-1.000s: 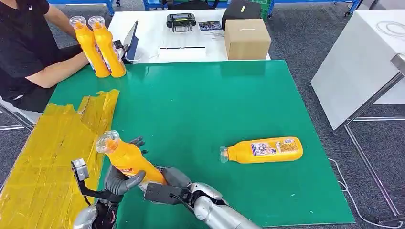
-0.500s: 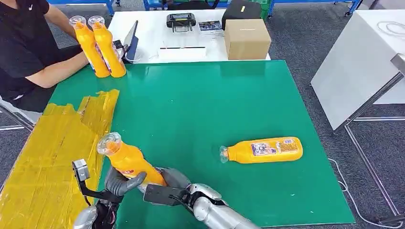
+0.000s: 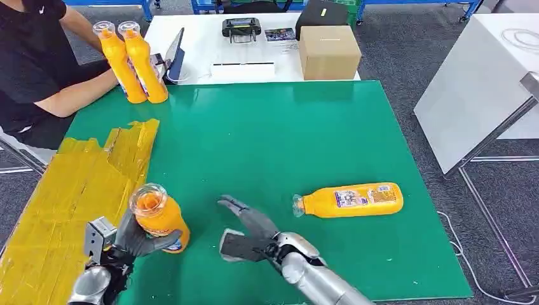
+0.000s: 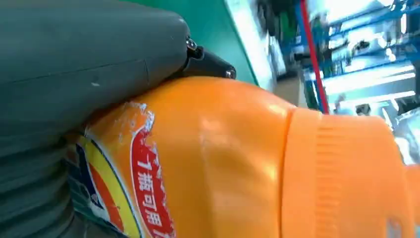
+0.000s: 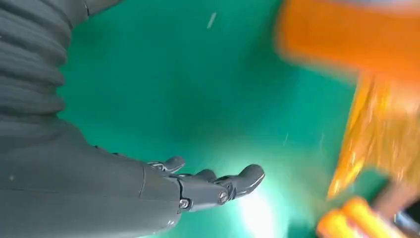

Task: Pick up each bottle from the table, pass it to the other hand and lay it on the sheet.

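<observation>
The handover has just finished. A second ago both robot hands were on the same bottle at the near left of the green surface (image 3: 267,146); now the left robot hand (image 3: 130,240) alone grasps the bottle (image 3: 157,216), fingers wrapped round its lower body, cap end tilted up and toward the camera. In the left wrist view the bottle's orange shoulder and label (image 4: 148,188) press right against the grey thumb, so the grip looks firm.

The right robot hand (image 3: 245,232) has let go and pulled away to the right; it now hangs released over the green surface, fingers spread and holding nothing, as the right wrist view also shows (image 5: 218,186).

The held bottle has shifted left and lower, and now sits just beside the edge of the yellow sheet (image 3: 70,210), not yet over it. What is left for this bottle is likely a short carry to the left and laying it down on the sheet.

A second bottle (image 3: 349,200) lies on its side on the surface, well to the right, untouched. At the far left two more bottles (image 3: 133,60) stand upright beside a person at the surface's corner.
</observation>
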Action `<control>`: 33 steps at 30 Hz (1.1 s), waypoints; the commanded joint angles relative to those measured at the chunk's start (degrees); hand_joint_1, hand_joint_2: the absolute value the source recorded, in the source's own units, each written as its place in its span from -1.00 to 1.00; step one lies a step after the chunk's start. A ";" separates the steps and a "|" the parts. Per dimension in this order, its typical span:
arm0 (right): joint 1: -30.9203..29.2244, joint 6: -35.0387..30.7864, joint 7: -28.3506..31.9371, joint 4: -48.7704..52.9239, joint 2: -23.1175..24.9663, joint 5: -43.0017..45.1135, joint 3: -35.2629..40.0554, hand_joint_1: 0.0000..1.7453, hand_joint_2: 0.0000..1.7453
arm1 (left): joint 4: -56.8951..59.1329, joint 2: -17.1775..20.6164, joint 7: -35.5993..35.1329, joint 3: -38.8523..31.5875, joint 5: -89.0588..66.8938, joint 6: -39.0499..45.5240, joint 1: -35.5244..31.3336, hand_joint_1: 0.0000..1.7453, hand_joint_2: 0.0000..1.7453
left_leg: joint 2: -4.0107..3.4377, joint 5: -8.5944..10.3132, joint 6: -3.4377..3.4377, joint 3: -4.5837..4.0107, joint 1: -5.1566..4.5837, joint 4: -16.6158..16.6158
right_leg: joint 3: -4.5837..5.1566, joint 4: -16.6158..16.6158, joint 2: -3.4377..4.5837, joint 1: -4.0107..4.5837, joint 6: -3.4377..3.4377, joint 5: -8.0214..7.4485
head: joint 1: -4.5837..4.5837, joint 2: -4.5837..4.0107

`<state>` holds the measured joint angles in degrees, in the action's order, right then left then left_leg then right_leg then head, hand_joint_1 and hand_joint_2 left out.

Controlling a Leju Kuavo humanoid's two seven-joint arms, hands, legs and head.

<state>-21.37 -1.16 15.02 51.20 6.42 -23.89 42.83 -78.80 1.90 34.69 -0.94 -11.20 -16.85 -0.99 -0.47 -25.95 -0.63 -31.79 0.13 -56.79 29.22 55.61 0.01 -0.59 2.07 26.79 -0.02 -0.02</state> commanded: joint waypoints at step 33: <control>-6.40 6.56 1.79 10.28 -12.46 3.36 -7.26 -1.00 1.00 | 2.12 54.30 -10.76 21.19 -20.72 -10.99 -7.73 1.00 1.00 | 0.21 0.13 0.21 -0.19 0.32 -0.17 | 0.16 0.20 -0.18 0.37 -0.08 0.04 | 0.02 0.00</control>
<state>-23.58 4.28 17.38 63.39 -4.20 -21.53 32.72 -74.03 44.38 27.03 6.74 -40.04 -21.03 -4.02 -0.52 -25.82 -0.43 -31.80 0.29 -56.78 29.35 55.75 0.06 -0.40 2.03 26.80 0.00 -0.02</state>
